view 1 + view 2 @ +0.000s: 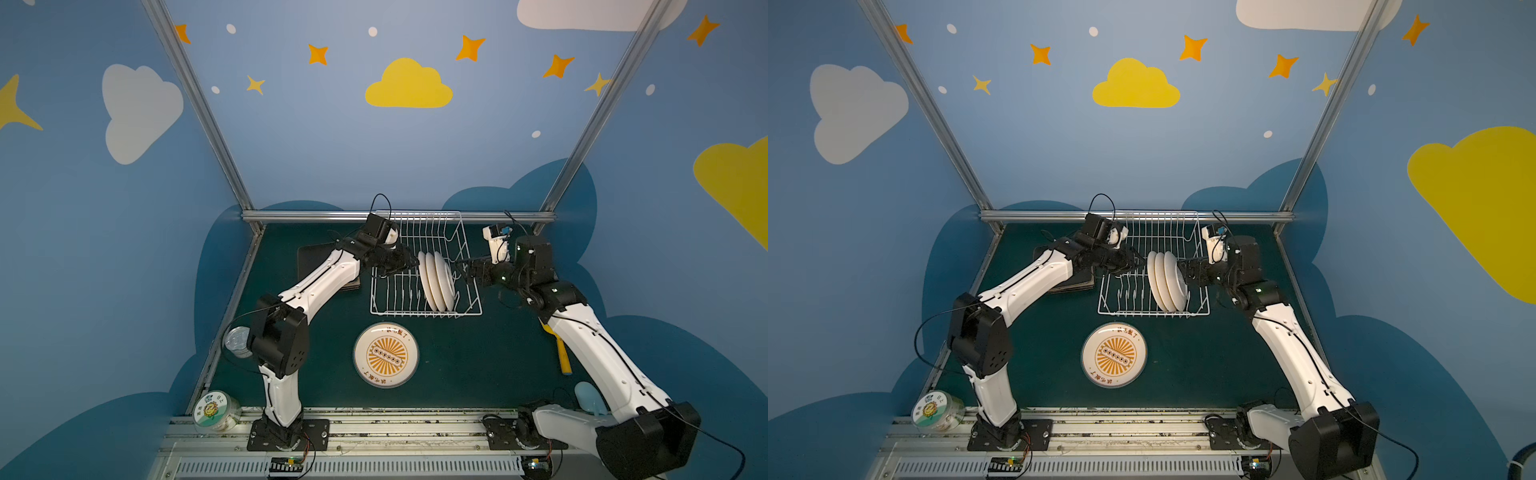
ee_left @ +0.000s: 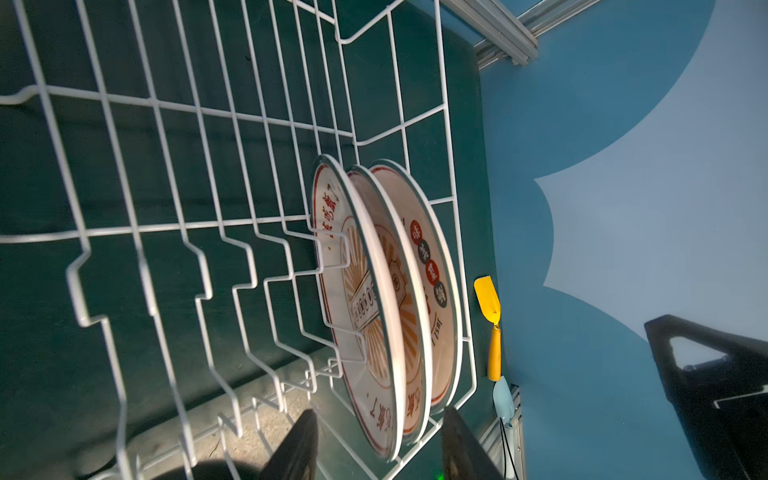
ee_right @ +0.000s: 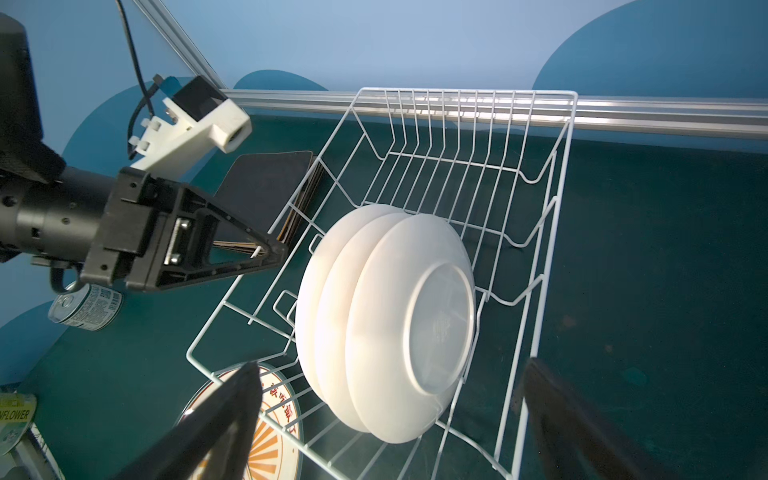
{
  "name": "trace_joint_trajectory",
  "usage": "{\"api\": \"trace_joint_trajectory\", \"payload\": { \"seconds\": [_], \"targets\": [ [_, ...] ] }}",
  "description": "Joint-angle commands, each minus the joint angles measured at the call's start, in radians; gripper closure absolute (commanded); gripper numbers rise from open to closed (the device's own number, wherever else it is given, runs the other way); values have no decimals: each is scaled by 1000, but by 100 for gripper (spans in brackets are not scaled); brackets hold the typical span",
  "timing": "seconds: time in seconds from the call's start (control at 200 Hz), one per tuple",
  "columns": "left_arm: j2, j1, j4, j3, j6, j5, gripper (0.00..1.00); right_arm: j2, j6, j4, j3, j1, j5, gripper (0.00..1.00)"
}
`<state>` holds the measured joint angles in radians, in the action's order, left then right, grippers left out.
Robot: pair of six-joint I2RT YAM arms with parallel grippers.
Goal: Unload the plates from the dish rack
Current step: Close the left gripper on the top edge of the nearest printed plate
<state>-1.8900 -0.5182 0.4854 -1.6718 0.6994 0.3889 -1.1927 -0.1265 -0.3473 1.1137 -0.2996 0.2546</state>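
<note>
Three round plates are seen standing on edge, close together, toward the right end of the dish rack. One round plate lies face up on the surface just in front of the rack, and a stack of square plates lies beside its left wall. The step in hand is judged to be the grasp of the next upright plate. The left gripper is held on the printed-face side with its jaws partway apart. In the left wrist view the nearest rims appear between the jaws, and nothing is seen clamped. The right gripper is held spread wide and empty at the rack's right wall, facing the white backs. For the next move, a single rim would have to be pinched, lifted clear of the tines and laid flat, without its neighbours being dragged along.
</note>
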Motion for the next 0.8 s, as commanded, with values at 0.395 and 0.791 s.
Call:
{"api": "trace_joint_trajectory", "payload": {
  "seconds": [0.395, 0.791],
  "targets": [
    [-113, -47, 17, -75, 31, 4, 64, 15, 8, 24, -18, 19, -15, 3],
    [-175, -83, 38, -121, 18, -69, 72, 13, -5, 25, -18, 28, -12, 3]
  ]
}}
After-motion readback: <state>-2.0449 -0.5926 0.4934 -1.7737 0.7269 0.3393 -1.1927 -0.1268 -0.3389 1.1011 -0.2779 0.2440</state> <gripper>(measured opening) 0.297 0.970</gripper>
